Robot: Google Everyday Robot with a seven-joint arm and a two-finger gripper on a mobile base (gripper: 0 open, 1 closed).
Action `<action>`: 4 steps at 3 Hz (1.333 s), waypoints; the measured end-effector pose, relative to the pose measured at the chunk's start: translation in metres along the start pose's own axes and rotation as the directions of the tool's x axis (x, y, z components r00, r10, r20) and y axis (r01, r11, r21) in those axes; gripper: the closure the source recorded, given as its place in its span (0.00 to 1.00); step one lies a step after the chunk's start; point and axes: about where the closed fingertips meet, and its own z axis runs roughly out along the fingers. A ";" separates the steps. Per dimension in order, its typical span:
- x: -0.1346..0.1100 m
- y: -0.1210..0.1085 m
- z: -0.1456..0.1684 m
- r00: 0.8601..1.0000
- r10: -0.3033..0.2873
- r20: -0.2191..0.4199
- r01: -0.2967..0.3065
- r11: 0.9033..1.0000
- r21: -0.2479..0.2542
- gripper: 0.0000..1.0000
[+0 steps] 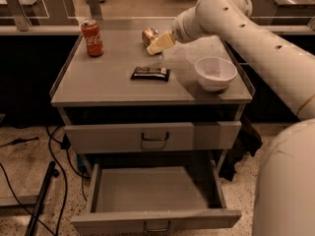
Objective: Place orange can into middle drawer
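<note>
The end effector [160,43] hung at the right side of the orange can [148,35], which lay tipped over at the back of the tabletop [108,85]; whether it was open or closed could not be told. A dark snack bar [150,73] lay nearer the front, and the middle drawer [155,221] stood open below. A glancing touch could roll the can out of reach

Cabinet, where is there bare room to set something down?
Bare: the front-left stretch between the red cola can and the dark wrapper, and the open middle drawer. Crowded: back centre, where the gripper hangs beside the orange can, and the right side by the white bowl.
</note>
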 end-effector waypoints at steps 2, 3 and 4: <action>-0.005 0.002 0.063 0.996 0.082 0.025 -0.081 0.996 -0.041 0.00; -0.002 0.008 0.085 0.994 0.105 0.022 -0.104 0.993 -0.058 0.00; 0.003 0.009 0.099 0.992 0.126 0.033 -0.124 0.991 -0.050 0.00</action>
